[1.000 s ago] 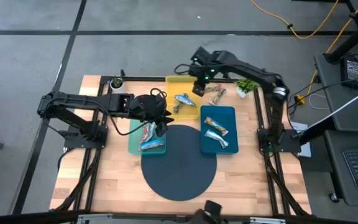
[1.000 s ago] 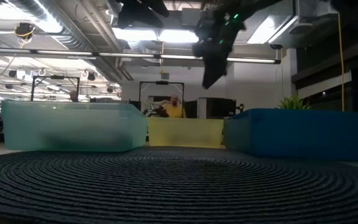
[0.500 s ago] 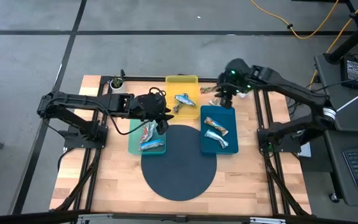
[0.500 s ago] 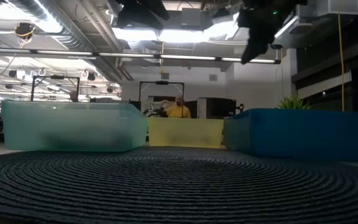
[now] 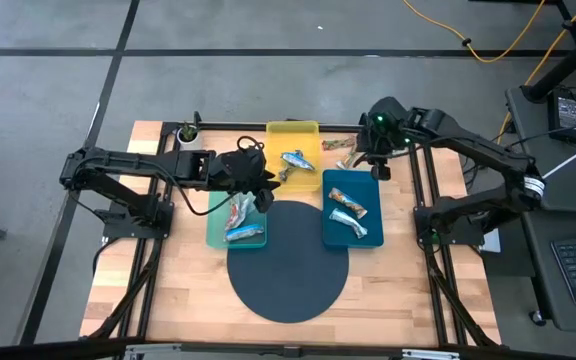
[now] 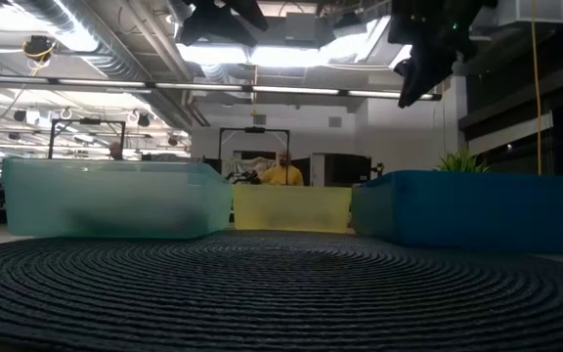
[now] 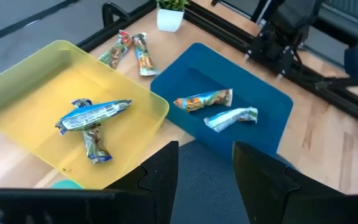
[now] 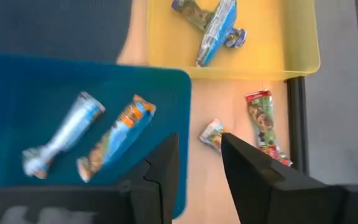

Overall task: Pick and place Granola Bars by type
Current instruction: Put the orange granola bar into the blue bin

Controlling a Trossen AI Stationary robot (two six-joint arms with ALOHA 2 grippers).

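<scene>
Two granola bars (image 8: 263, 119) in red-green wrappers lie on the bare wood near the far edge, by a small plant. The yellow tray (image 5: 293, 132) holds a blue-white bar (image 7: 95, 114) lying across a brown-green one. The blue tray (image 5: 368, 185) holds an orange-brown bar (image 7: 204, 100) and a silver-blue bar (image 7: 230, 117). Two more bars (image 5: 238, 220) lie in the teal tray (image 5: 214, 235). My right gripper (image 8: 197, 174) hangs open and empty above the blue tray's far edge, close to the loose bars. My left gripper (image 7: 207, 180) waits open and empty over the teal tray's far end.
A dark round woven mat (image 5: 288, 262) fills the table's near middle. Small potted plants stand at the far edge, one on the right (image 5: 400, 138) and one on the left (image 5: 187, 131). Black frame rails run along the table's edges. A person shows far off in the low view.
My right gripper has swung from above the yellow tray's far right corner toward the table's right and slightly nearer, and now hangs over the blue tray's far edge. It stayed open and carried nothing. No bar has moved.
</scene>
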